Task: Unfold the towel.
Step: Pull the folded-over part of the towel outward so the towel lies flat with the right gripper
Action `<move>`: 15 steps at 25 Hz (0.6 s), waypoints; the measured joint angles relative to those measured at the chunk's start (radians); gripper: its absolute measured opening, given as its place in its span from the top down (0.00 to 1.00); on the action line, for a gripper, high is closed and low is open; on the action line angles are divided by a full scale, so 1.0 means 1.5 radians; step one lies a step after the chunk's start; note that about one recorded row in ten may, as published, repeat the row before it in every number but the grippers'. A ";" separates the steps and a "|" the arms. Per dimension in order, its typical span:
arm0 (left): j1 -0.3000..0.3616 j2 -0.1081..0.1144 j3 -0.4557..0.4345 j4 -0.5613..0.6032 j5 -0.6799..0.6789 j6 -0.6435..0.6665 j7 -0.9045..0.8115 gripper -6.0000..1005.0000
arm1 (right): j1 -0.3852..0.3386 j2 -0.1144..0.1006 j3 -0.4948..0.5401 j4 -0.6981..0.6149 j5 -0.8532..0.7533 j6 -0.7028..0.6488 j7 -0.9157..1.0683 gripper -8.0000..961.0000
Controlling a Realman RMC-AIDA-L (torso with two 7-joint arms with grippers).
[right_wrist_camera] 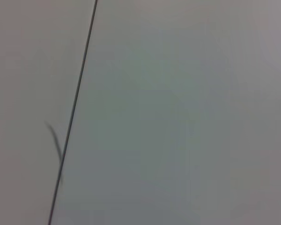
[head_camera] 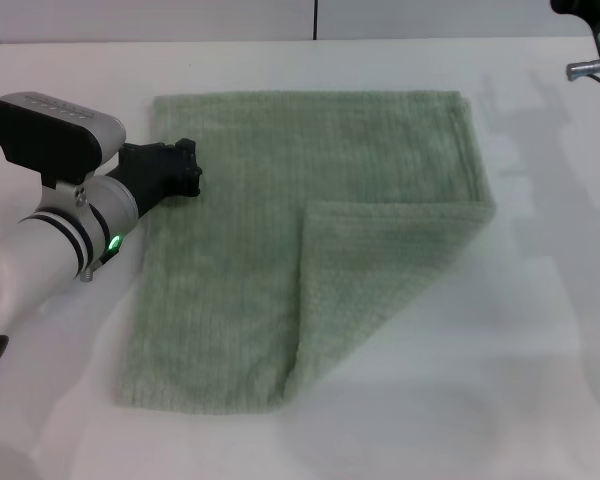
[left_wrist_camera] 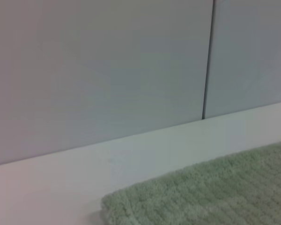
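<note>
The pale sage-green towel (head_camera: pixel 230 260) lies flat on the white table (head_camera: pixel 540 300). Its near right corner is folded over onto the middle as a triangular flap (head_camera: pixel 380 280). My left gripper (head_camera: pixel 185 170) is low at the towel's left edge, near the far left corner, and touches or nearly touches the cloth. The left wrist view shows that far corner of the towel (left_wrist_camera: pixel 215 192) close up on the table. Only a part of my right arm (head_camera: pixel 592 50) shows, at the far right; its gripper is out of view.
A pale wall with a vertical seam (left_wrist_camera: pixel 207 61) stands behind the table's far edge. The right wrist view shows only a plain pale surface with a dark seam (right_wrist_camera: pixel 75 112). Bare table surrounds the towel.
</note>
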State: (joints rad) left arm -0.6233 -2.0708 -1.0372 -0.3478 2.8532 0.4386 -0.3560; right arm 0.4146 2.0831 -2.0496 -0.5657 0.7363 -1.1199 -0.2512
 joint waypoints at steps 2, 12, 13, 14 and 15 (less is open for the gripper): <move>-0.001 0.000 0.000 0.001 0.000 -0.003 0.000 1.00 | 0.002 0.000 0.000 -0.002 0.000 0.011 0.002 0.34; 0.001 -0.001 0.000 0.001 0.000 -0.003 0.000 1.00 | 0.018 -0.004 0.008 -0.105 -0.005 0.226 0.051 0.34; 0.001 -0.001 0.000 0.001 0.000 -0.003 0.000 1.00 | 0.021 -0.005 0.014 -0.130 -0.005 0.274 0.051 0.34; 0.002 -0.001 0.000 0.000 0.000 -0.003 0.000 1.00 | 0.024 -0.007 0.021 -0.154 -0.006 0.323 0.050 0.34; 0.002 -0.001 0.000 0.000 0.000 -0.003 0.000 1.00 | 0.033 -0.010 0.037 -0.199 -0.012 0.423 0.048 0.34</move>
State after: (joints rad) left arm -0.6209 -2.0724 -1.0368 -0.3478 2.8532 0.4340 -0.3559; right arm 0.4647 2.0681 -1.9937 -0.8635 0.7186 -0.4857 -0.1798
